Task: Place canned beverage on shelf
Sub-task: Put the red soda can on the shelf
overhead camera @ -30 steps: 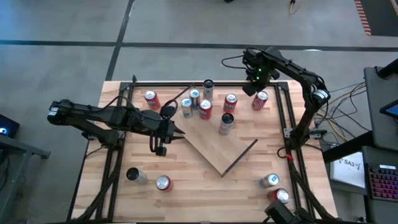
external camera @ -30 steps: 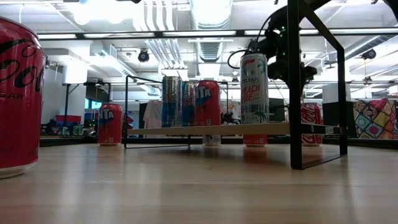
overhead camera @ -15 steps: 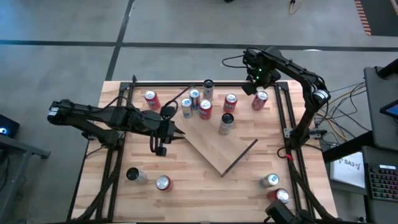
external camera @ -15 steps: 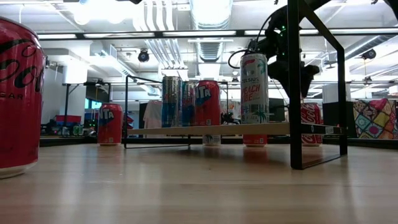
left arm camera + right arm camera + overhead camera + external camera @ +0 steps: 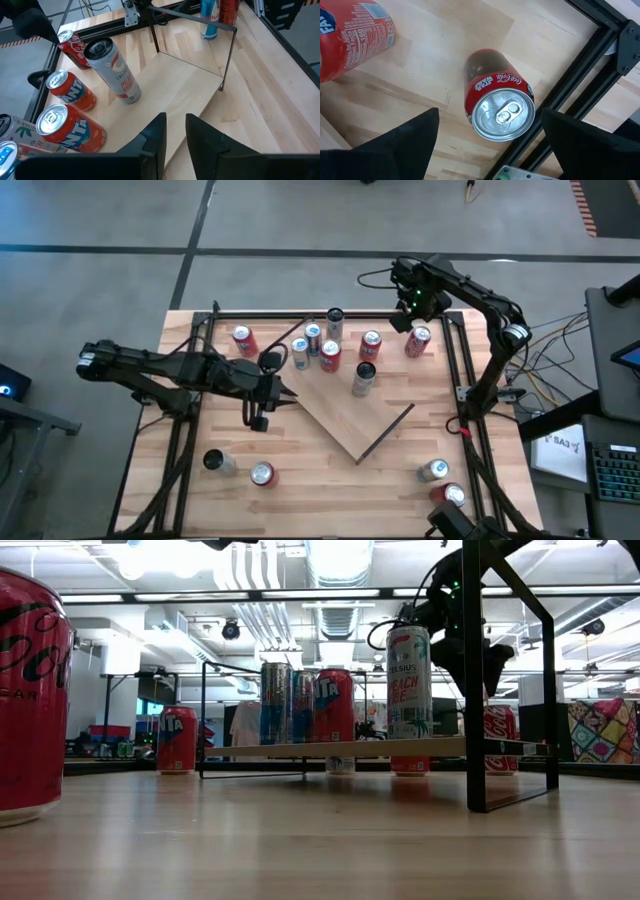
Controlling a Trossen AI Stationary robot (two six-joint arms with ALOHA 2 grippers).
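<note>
The shelf, a light-wood board, lies turned at an angle mid-table, with several cans on its far part, among them a tall white can. A red cola can stands upright on the tabletop by the far right frame rail. My right gripper hangs above it, pointing down, open, with one finger on each side and clear of it. My left gripper hovers over the shelf's left corner, slightly open and empty.
A black frame rims the table; one of its posts stands beside the cola can. Loose cans stand at far left, near left and near right. The shelf's near half is bare wood.
My right gripper has opened above the red cola can and stayed in place. The can has not moved.
</note>
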